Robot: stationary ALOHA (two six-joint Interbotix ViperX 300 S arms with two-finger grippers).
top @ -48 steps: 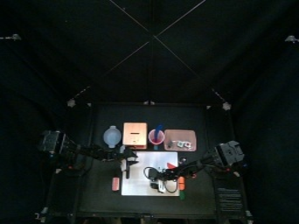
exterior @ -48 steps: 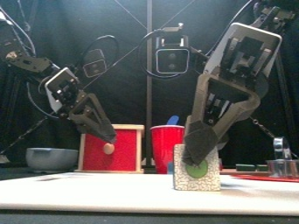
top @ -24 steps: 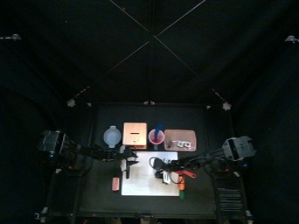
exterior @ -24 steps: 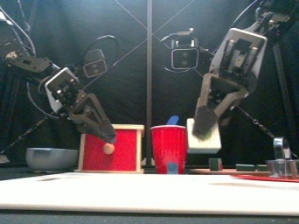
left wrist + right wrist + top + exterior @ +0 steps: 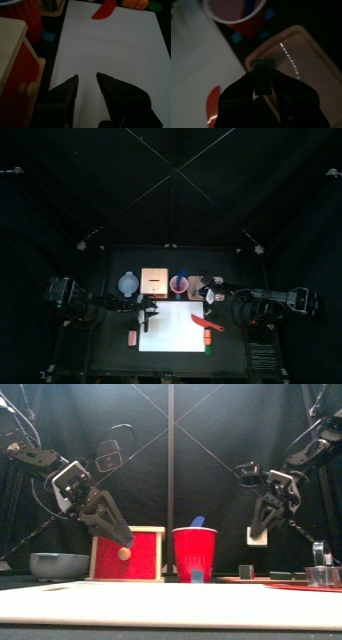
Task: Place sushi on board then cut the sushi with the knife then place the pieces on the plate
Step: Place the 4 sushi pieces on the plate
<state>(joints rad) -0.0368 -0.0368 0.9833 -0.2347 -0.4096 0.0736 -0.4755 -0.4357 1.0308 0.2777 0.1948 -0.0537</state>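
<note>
Over the edge of the pink tray (image 5: pixel 304 55), right gripper (image 5: pixel 263 75) jaws clamped on a sushi piece (image 5: pixel 263 67). Left gripper (image 5: pixel 87 76) hovers over the cutting board (image 5: pixel 113 45), jaws apart (red knife (image 5: pixel 105 8) lies on it).

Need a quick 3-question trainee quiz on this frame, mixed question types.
1. True or false: the red knife rests with its blade on the white board.
2. What does the right pincer hold? A) a sushi piece B) the red knife C) nothing
3. Fill in: the right pincer hangs above the pink ____.

Key: 1 true. 2 A. 3 tray.
</note>
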